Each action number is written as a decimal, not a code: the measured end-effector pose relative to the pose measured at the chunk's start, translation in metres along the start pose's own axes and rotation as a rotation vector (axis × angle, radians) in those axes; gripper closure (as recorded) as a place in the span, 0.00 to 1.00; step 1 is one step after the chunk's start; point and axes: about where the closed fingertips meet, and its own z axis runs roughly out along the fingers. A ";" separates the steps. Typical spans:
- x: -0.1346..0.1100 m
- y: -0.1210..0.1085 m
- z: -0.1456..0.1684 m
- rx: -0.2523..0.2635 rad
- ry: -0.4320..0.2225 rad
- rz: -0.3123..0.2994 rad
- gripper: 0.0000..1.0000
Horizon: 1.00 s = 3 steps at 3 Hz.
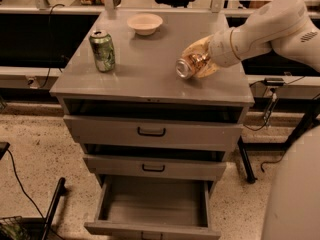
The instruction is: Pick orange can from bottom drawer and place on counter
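Gripper [196, 62] low over right side of tabletop [145, 71]. Jaws opening around orange can [183, 69]. Can tilted, silver end toward camera; contact with tabletop unclear. Can likely light, thin-walled, dent-prone, slick: hold mid-body, moderate squeeze. Bottom drawer [152, 229] open.

An upright green can [102, 50] stands near a small pale bowl [145, 23], not touching; speckled floor [40, 149] lies below.

gripper [199, 61] over counter [145, 71] blurs into orange can [185, 68].
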 end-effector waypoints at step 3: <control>-0.001 0.000 -0.009 -0.060 0.030 0.029 0.26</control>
